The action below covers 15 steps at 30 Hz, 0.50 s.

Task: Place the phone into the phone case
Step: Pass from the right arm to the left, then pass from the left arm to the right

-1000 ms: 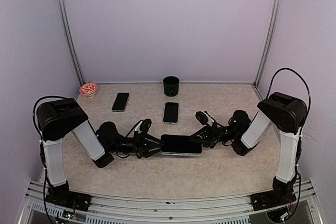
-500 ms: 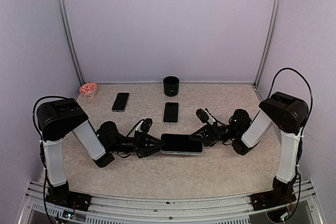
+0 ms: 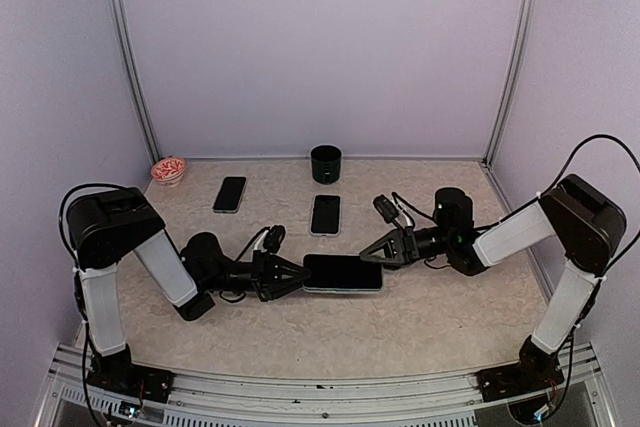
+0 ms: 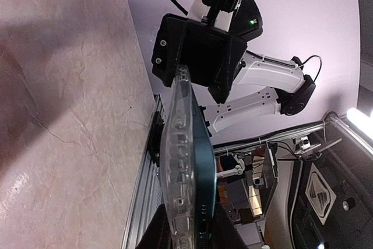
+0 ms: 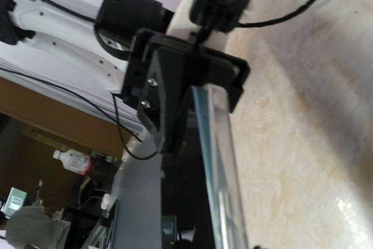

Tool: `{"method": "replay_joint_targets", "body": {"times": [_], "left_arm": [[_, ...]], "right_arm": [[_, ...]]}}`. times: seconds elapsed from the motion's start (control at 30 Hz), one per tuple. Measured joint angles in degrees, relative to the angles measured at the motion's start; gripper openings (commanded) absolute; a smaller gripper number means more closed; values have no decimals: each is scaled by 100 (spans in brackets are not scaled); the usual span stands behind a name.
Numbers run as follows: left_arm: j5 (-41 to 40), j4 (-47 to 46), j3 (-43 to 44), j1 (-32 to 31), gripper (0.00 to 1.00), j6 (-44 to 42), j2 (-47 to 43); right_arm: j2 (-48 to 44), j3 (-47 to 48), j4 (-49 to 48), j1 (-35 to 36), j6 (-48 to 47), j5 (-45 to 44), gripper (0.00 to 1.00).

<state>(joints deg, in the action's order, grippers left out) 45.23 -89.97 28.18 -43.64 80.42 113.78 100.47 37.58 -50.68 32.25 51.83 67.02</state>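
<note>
Left gripper: you are seeing it clamping the phone and clear phone case together | right gripper is hovering at their opposite end, opening unclear.

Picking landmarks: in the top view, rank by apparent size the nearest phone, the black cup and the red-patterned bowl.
1. nearest phone, clearly largest.
2. black cup.
3. red-patterned bowl.
Cup and bowl look nearly alike, so their order is unsure.
</note>
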Motion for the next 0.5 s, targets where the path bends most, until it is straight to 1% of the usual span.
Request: {"method": "replay_joint_targets", "body": {"times": [0.07,0.2,0.37,0.5], "left_arm": [[-39,103,-81,7,0,-212,-146],[-157,658,-133,17,0,-739,-599],[-389,1172,-160,70,0,-1161,-1025],[-474,1255,-175,85,0,-1285,-1082]], "right_arm": [[-105,37,354,0,-256,-22,43],[-234,42,772,0,-588,-17,40],[-245,39,896,15,-748,20,38],[-245,39,970,98,-850,24,32]]}}
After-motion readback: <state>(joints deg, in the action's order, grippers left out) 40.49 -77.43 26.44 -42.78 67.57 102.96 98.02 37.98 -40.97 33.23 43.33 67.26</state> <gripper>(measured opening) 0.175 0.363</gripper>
